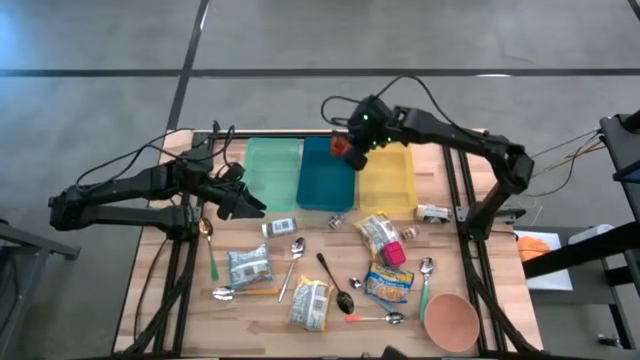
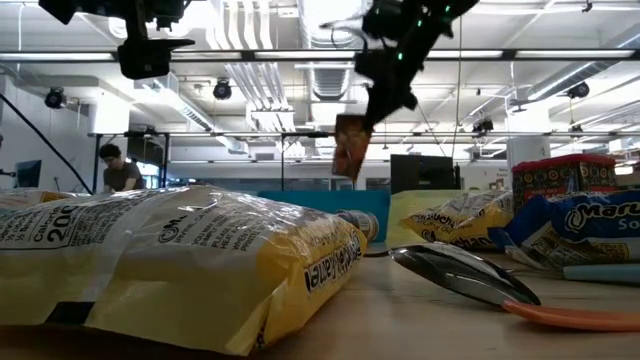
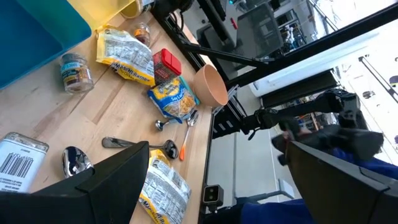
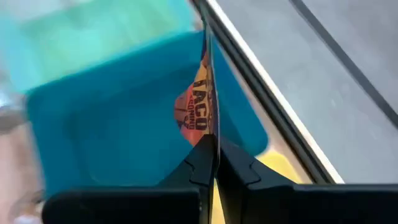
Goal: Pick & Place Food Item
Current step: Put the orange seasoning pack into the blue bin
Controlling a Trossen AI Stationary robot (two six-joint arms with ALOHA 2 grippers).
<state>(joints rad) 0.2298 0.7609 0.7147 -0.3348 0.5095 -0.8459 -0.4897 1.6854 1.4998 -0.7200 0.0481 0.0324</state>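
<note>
right gripper (image 1: 347, 146): pinched tight on an orange taco packet (image 4: 198, 107), hanging over the blue bin (image 1: 325, 180)
left gripper (image 1: 243, 205): fingers spread wide, holding nothing, parked above the table's left side

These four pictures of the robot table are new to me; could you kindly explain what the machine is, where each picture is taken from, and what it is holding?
It is a robot with two dark arms at a wooden table, each ending in a two-finger gripper. One picture looks straight down, one looks level across the tabletop, and one camera sits on each wrist. The right gripper is shut on a flat orange taco seasoning packet, holding it above the blue bin, which stands between a green bin and a yellow bin. The left gripper waits open at the table's left side. Food pouches, spoons and a pink bowl lie on the table.
</note>
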